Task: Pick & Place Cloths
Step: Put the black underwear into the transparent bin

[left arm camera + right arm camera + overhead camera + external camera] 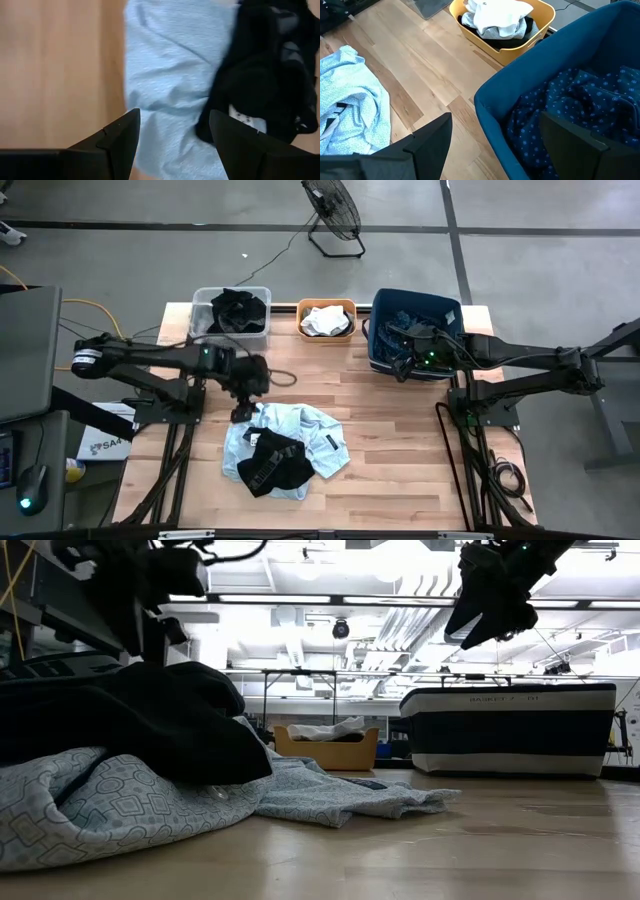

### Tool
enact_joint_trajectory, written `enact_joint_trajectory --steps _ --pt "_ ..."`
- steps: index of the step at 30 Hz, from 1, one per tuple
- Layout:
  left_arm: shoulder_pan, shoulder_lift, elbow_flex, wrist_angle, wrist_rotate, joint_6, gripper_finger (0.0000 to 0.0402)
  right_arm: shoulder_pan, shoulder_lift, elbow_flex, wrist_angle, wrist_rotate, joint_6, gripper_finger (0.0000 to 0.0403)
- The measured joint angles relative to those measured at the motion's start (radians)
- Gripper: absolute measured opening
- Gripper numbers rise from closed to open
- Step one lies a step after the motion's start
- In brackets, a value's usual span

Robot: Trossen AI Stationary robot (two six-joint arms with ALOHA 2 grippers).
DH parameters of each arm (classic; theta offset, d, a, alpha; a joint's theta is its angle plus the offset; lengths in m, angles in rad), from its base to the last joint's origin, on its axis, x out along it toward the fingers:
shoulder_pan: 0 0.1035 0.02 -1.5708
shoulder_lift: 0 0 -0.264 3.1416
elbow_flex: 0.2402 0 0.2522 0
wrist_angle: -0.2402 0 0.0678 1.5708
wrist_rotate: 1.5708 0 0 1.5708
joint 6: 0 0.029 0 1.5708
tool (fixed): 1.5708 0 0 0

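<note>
At lower centre, the limp, light blue shirt (pixel 300 432) should bunch easily; the left gripper (pixel 243 413), spread empty, could pinch its near edge.

Only "SA4" reads, on a white sheet (pixel 103 442) beside the table.

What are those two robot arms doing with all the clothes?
They are sorting clothes into bins. The left gripper hangs open over a light blue cloth and a black cloth on the table, holding nothing. The right gripper is open and empty above the blue bin, where a dotted navy cloth lies. The orange bin holds white and grey cloths.
</note>
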Motion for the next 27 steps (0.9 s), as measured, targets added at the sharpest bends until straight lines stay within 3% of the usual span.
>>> enact_joint_trajectory --steps 9,14,22,27 --pt "-0.158 0.0 -0.033 0.083 0.0 0.013 0.0234 0.0 0.0 0.0 0.0 0.0 0.006 0.0289" --pt "-0.234 0.0 -0.033 0.121 -0.008 0.095 0.0234 0.0 0.0 0.0 0.0 0.0 0.007 0.0289" --pt "-0.333 0.008 -0.033 0.14 -0.116 0.165 0.0234 0.0 0.0 0.0 0.0 0.0 0.008 0.0289" --pt "-0.363 0.052 -0.033 0.15 -0.123 0.165 0.0234 0.0 0.0 0.0 0.0 0.0 0.007 0.0289"
